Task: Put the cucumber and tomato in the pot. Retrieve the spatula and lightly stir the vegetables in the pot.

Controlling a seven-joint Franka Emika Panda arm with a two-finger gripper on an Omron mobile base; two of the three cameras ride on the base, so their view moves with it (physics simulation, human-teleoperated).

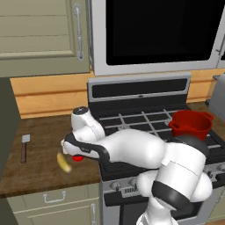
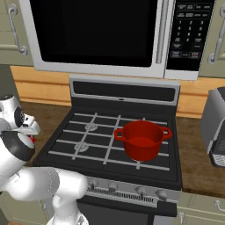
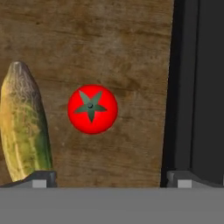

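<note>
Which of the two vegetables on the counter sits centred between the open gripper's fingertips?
The tomato, round and red, lies centred on the counter; the cucumber lies off to one side.

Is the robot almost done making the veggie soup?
Not yet. Nothing looks done: the pot on the stove is empty. The tomato and cucumber both lie on the wooden counter. The open end effector hovers right above the tomato, holding nothing. Left to do: both vegetables into the pot, then fetch the spatula and stir.
</note>
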